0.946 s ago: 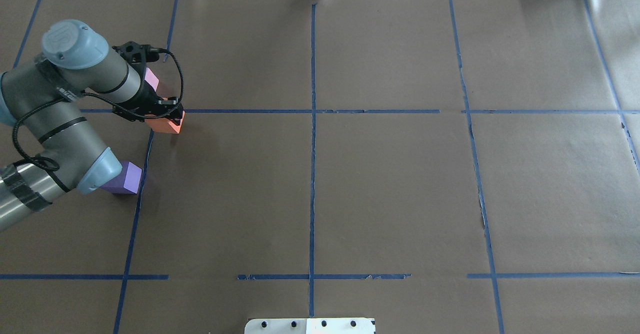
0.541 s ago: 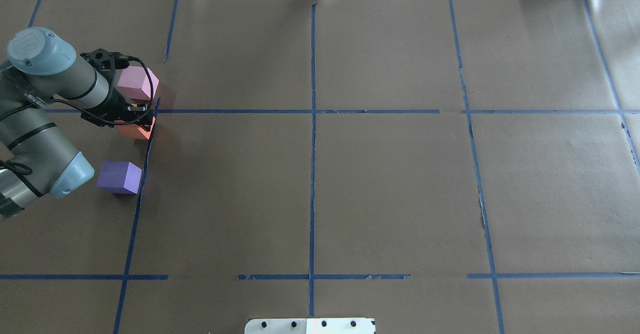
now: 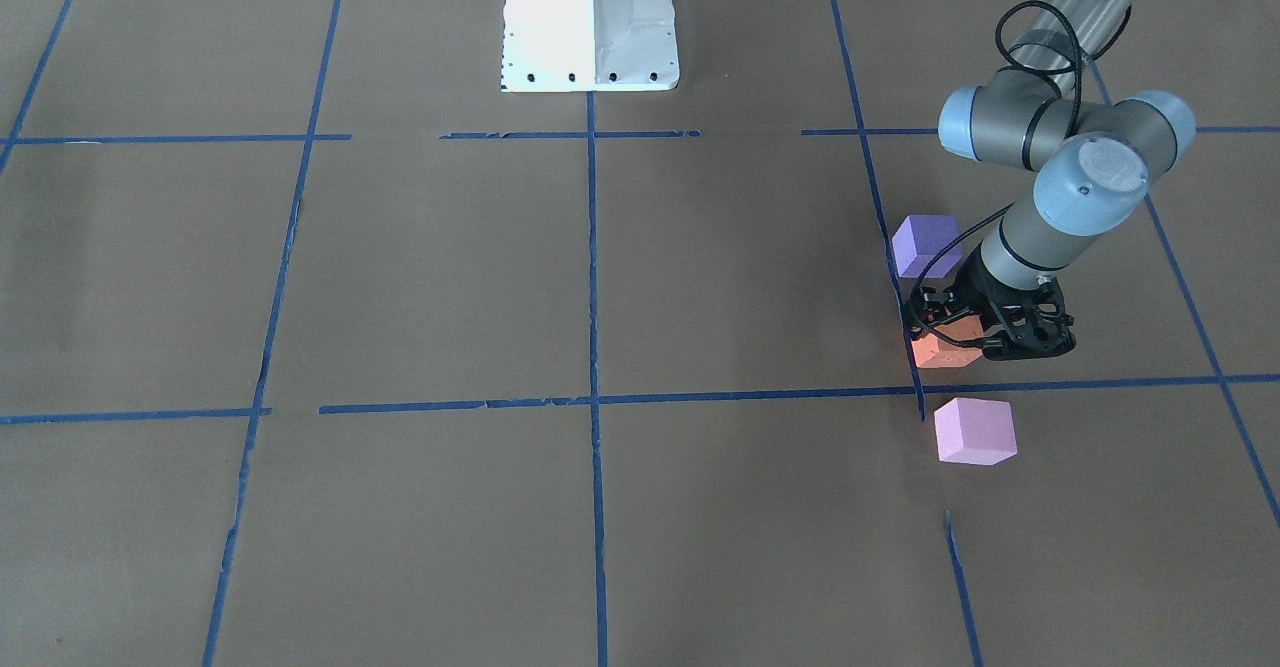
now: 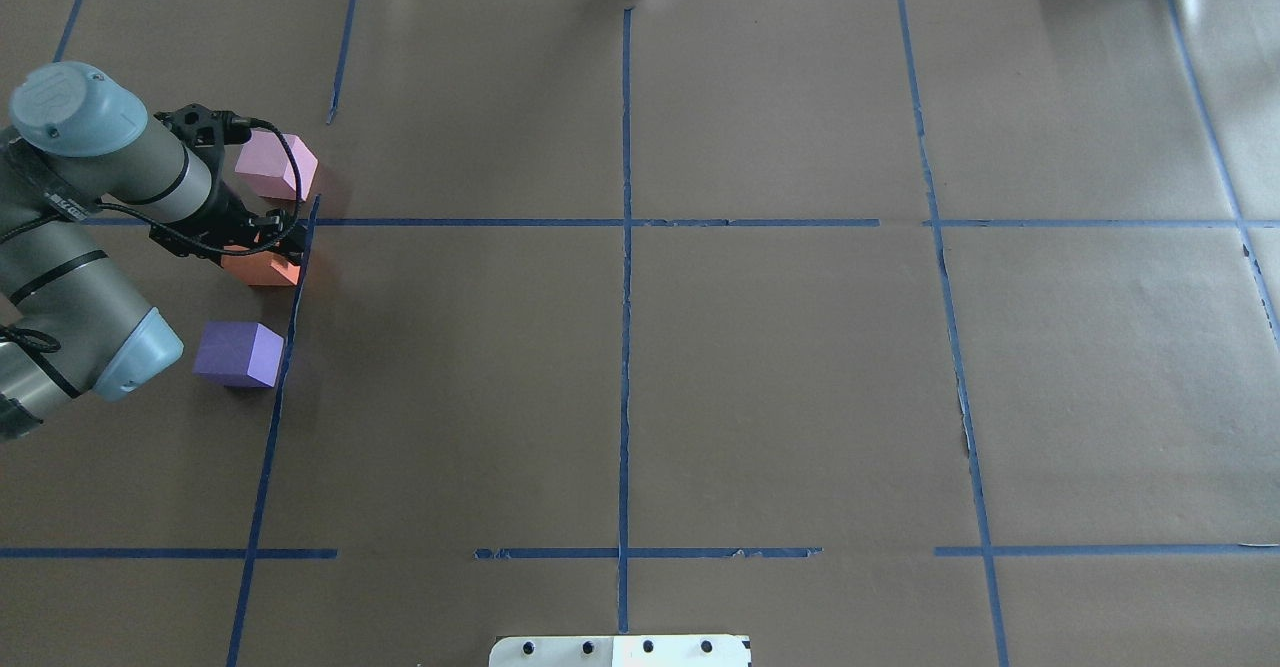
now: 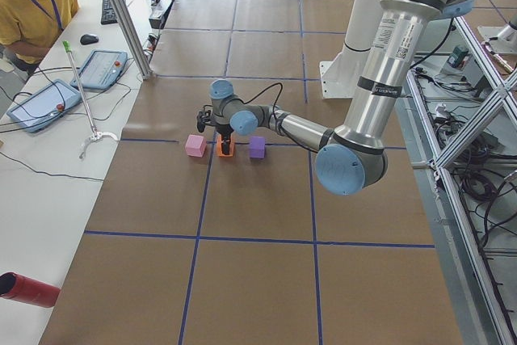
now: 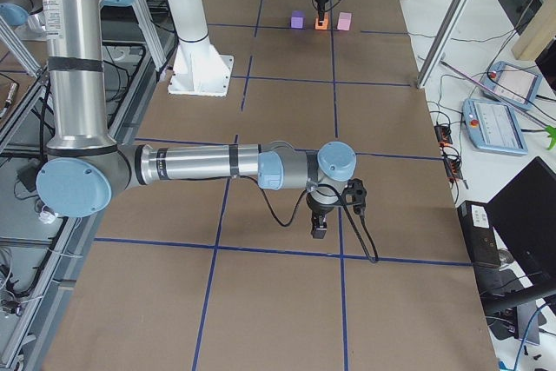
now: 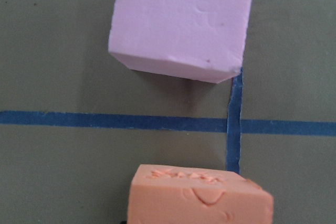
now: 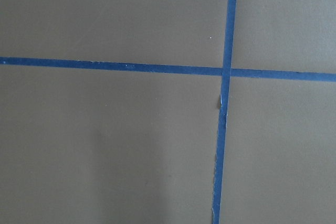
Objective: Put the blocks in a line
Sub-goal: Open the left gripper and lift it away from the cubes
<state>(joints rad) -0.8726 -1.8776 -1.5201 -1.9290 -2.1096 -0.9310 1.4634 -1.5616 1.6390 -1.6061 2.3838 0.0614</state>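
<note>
My left gripper (image 4: 268, 245) is opening around the dented orange block (image 4: 266, 270) and releases it at the table surface, between the other two blocks. The pale pink-lilac block (image 4: 275, 165) lies just beyond it, past a blue tape line. The blue-violet block (image 4: 238, 354) lies on its near side. The front view shows the same row: blue-violet (image 3: 925, 245), orange (image 3: 938, 349), pink (image 3: 975, 430), with the left gripper (image 3: 955, 335) over the orange one. The left wrist view shows the orange block (image 7: 199, 195) and the pink block (image 7: 184, 19). My right gripper (image 6: 319, 228) shows only in the exterior right view, over bare paper; I cannot tell if it is open or shut.
Brown paper with a blue tape grid (image 4: 625, 222) covers the table. The white robot base (image 3: 590, 17) stands at the robot's edge. An operator (image 5: 32, 6), tablets and a red cylinder (image 5: 28, 290) are beside the table's left end.
My left gripper has carried the orange block leftwards across the tape line into the gap between the pink and blue-violet blocks, then shifted slightly towards the blue-violet one. The other blocks have not moved.
</note>
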